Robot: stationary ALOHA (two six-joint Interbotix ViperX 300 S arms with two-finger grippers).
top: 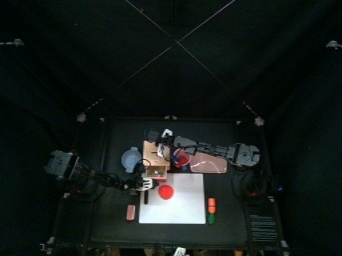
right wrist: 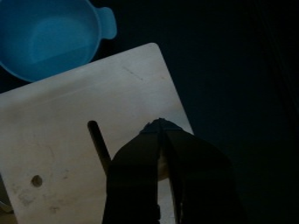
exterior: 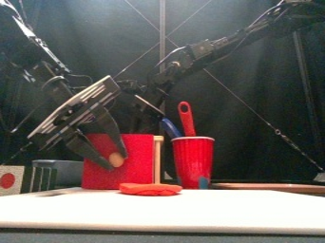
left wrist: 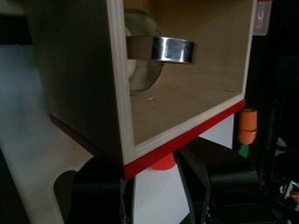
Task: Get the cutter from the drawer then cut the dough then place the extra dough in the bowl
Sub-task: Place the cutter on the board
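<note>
Left claw point(left wrist: 156, 162) was clenched on the drawer point(left wrist: 187, 96) front; cutter point(left wrist: 176, 50) lay inside the open drawer; right claw point(right wrist: 160, 133) hung clenched and empty above the drawer box; I feared that going in shut, it would shove the cutter deeper.

"What do my arms look like from the front?"

"Your left arm point(exterior: 23, 52) and right arm point(exterior: 235, 40) are black jointed tubes. Your left gripper point(exterior: 102, 154) has jaws grey on the outside, under a pale cross-plate point(exterior: 79, 106)."

"And at the wrists?"

"Your right gripper point(right wrist: 160, 127) is black, tapering, smooth."
</note>
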